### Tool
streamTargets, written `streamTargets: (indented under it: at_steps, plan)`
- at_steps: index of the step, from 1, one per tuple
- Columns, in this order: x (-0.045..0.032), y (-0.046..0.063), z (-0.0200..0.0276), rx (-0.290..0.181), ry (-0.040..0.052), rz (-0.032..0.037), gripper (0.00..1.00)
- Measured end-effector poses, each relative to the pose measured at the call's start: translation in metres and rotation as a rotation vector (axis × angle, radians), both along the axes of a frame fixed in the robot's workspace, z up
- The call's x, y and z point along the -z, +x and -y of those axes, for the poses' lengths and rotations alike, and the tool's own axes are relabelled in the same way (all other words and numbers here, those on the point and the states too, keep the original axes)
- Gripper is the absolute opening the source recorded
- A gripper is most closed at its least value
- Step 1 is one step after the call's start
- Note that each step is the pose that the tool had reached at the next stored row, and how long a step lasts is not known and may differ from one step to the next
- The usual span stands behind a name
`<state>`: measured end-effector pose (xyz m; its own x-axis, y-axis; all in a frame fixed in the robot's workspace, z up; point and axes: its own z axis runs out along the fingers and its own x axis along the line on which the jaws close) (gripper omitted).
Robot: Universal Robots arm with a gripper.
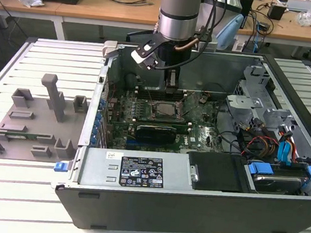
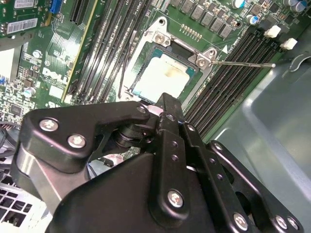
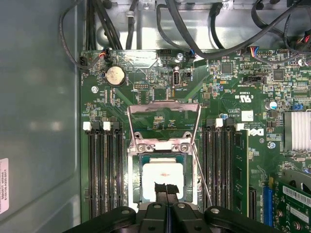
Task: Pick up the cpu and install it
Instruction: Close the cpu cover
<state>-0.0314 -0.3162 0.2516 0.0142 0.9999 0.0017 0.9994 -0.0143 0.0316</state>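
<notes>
The cpu [image 1: 166, 109] lies flat in the motherboard socket inside the open computer case [image 1: 190, 210], its pale silvery top facing up. It shows in both wrist views [image 3: 163, 174] [image 2: 163, 77], framed by the socket's metal bracket. The socket's load plate [image 3: 164, 109] stands swung open and the thin lever [image 2: 243, 63] is released to one side. My gripper [image 1: 171, 90] hangs straight over the cpu, its two black fingertips [image 3: 165, 187] pressed together some way above the chip's top, with nothing between them.
Memory slots [image 3: 104, 170] flank the socket on both sides. A long black expansion card [image 1: 156, 132] lies in front of the socket. The power supply [image 1: 132, 170], drive cage [image 1: 258, 100] and cables [image 1: 264, 146] crowd the case. A grey fixture tray [image 1: 31, 119] sits at the exterior view's left.
</notes>
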Motion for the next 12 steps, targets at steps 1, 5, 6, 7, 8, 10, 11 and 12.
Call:
streamTargets:
  at_steps: [1,5,6,7,8,10,11,12]
  plan:
    - [-0.0018,0.000,0.0000,0.000,0.0001,0.0000,0.11]
    - [-0.0105,0.000,-0.0001,0.000,0.0001,0.0001,0.11]
    - [-0.0121,0.000,-0.0001,0.000,0.0000,0.0000,0.11]
    - [-0.0182,0.000,-0.0002,0.000,0.0001,0.0000,0.11]
    - [-0.0196,0.000,-0.0002,0.000,-0.0001,0.0000,0.11]
    - [-0.0255,0.000,-0.0002,0.000,0.0000,0.0001,0.11]
    - [-0.0277,0.000,-0.0002,0.000,-0.0001,0.0000,0.11]
    - [-0.0288,0.000,-0.0002,0.000,-0.0001,0.0000,0.11]
